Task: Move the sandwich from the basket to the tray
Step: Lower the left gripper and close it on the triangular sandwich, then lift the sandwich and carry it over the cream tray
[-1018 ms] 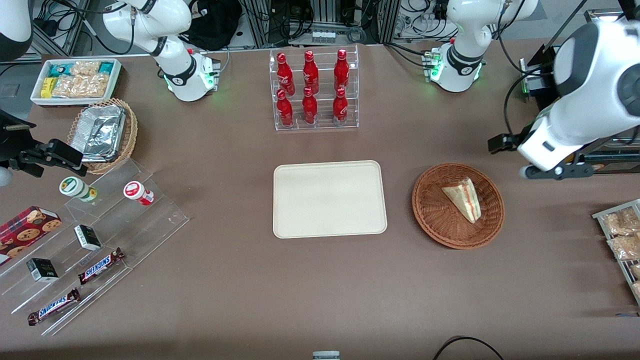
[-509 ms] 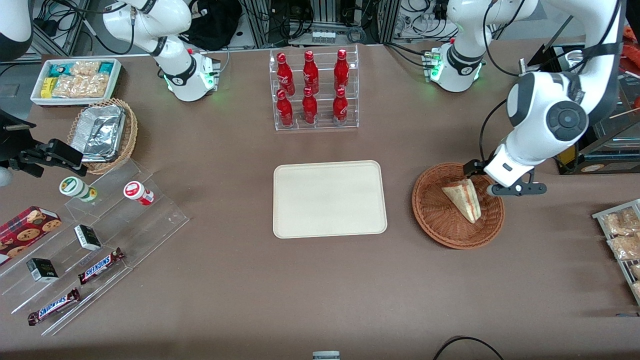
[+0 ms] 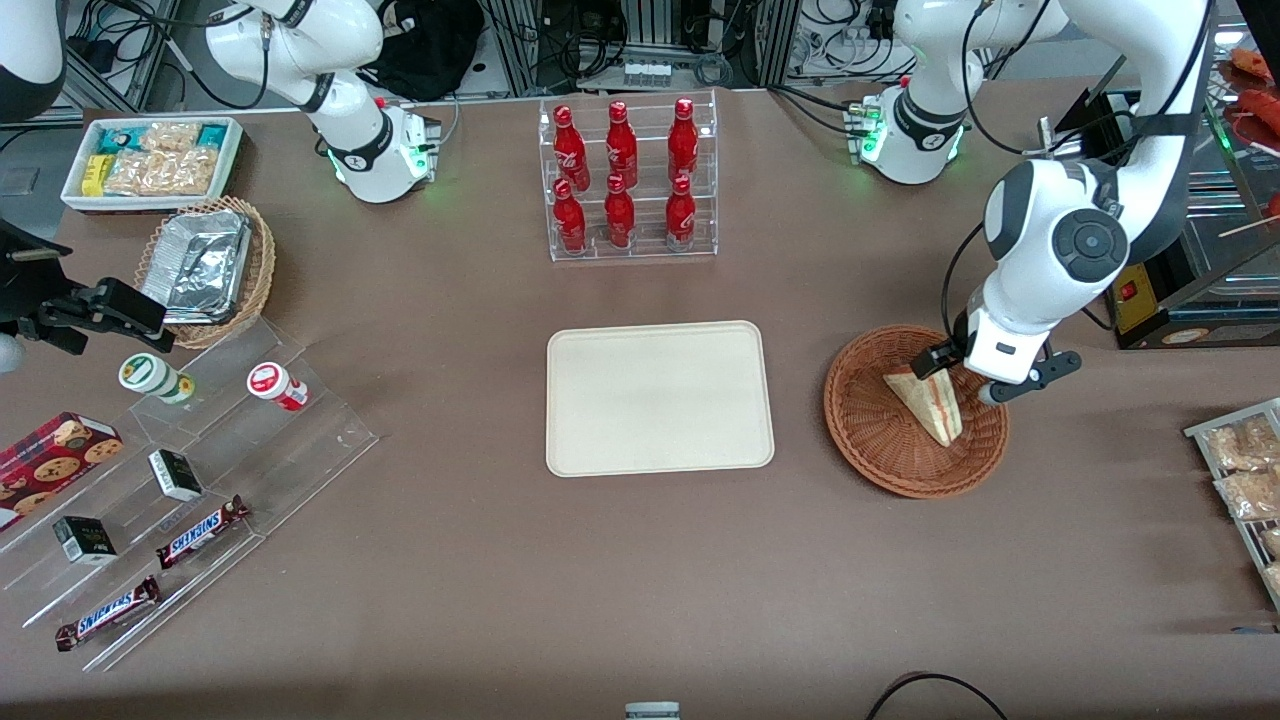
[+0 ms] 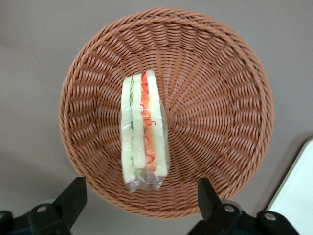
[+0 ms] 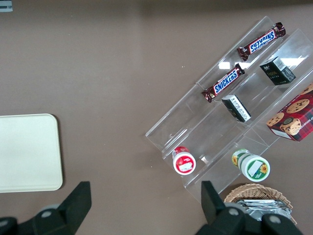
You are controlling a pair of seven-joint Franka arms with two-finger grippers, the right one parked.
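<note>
From my station I see the left arm bent steeply down, its gripper (image 3: 962,377) hanging above the basket (image 3: 880,440) with fingers (image 4: 73,196) spread wide and empty, straddling the wrapped sandwich (image 4: 143,129) that lies in the basket beside the bare tray (image 3: 659,397).

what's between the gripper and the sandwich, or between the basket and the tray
Nothing visible. The gripper hangs open above the sandwich, which lies alone in the basket. Between the basket and the tray there is only bare table.
</note>
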